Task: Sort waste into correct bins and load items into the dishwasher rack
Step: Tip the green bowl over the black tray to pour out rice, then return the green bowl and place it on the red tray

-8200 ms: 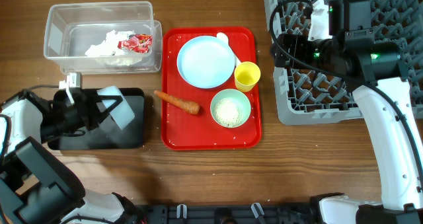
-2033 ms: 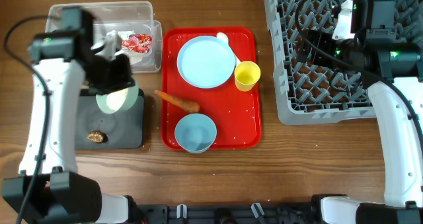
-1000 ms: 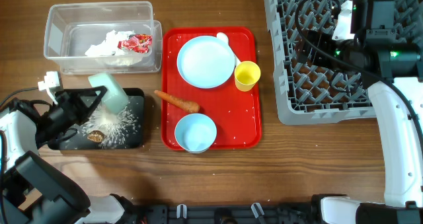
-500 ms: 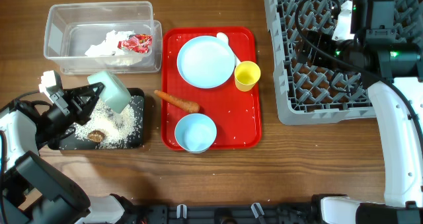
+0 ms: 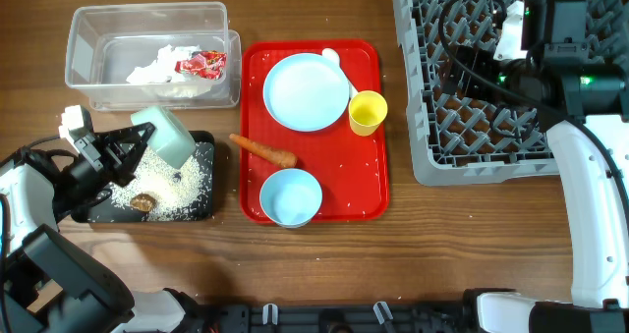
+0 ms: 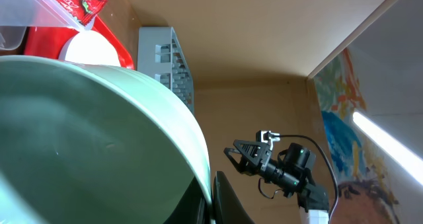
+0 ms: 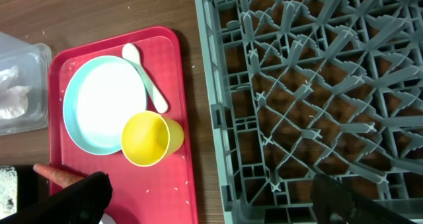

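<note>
The left gripper (image 5: 140,144) holds the pale green bowl (image 5: 164,137) tipped over the black tray (image 5: 202,148), where white rice grains (image 5: 185,184) and a brownish lump (image 5: 143,202) lie, while the carrot (image 5: 263,151) lies across the red tray's (image 5: 373,191) left edge.

Test lab: my right arm beyond wooden table (image 5: 324,264).

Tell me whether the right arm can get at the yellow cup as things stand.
Probably yes. The yellow cup stands upright at the red tray's right edge, the side nearest the dishwasher rack, where the right gripper hangs open and empty. Nothing covers the cup; only the blue plate and the white spoon sit close beside it.
</note>
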{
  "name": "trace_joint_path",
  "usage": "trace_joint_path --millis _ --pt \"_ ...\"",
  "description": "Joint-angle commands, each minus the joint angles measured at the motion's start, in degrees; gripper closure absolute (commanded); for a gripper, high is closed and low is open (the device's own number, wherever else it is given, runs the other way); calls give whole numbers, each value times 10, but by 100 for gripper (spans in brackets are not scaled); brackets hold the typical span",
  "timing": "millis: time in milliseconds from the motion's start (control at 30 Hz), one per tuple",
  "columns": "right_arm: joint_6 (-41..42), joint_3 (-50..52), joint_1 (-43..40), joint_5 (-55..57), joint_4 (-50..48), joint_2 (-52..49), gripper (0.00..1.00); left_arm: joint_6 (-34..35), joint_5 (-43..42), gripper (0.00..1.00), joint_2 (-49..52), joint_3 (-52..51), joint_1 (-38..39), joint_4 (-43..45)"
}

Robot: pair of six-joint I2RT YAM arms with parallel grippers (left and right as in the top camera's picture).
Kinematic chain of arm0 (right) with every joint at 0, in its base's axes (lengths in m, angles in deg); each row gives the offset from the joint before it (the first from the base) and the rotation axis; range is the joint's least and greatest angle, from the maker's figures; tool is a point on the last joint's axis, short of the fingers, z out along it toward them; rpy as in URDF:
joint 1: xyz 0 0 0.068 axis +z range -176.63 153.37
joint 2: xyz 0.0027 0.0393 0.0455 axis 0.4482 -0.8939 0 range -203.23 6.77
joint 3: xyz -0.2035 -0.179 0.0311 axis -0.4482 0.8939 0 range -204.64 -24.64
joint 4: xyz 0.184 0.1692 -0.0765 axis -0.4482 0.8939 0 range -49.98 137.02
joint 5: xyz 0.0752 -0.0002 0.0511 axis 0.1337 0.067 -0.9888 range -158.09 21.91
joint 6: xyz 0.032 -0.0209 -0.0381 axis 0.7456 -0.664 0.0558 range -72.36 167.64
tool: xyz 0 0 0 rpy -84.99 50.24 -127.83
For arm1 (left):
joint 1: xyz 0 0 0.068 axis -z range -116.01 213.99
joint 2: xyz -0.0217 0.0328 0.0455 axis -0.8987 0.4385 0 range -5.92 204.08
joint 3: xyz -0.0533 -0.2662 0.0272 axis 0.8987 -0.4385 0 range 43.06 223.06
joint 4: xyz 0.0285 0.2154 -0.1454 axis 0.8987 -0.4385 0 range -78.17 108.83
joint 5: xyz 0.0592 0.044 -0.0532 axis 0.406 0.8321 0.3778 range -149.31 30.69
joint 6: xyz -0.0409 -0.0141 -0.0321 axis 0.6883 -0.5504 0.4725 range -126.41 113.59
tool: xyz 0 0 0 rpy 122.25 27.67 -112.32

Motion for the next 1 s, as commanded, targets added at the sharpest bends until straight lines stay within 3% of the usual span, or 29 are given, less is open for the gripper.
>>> trace_joint_path --millis 0,233,333,467,633,967 --pt "8 -9 -2 9 2 -7 0 3 -19 96 -1 1 -1 3" --pt "9 -9 -2 9 -4 -7 0 3 16 96 -3 115 89 15" --pt "9 -9 -2 7 -4 -7 0 52 133 96 -3 204 187 36" --pt "9 -9 -2 7 -4 -7 0 187 365 96 -3 264 335 111" --pt "9 -9 -2 7 -4 -7 0 210 575 96 5 266 512 157" --pt "8 -9 -2 7 -4 -7 0 209 755 96 78 266 755 190"
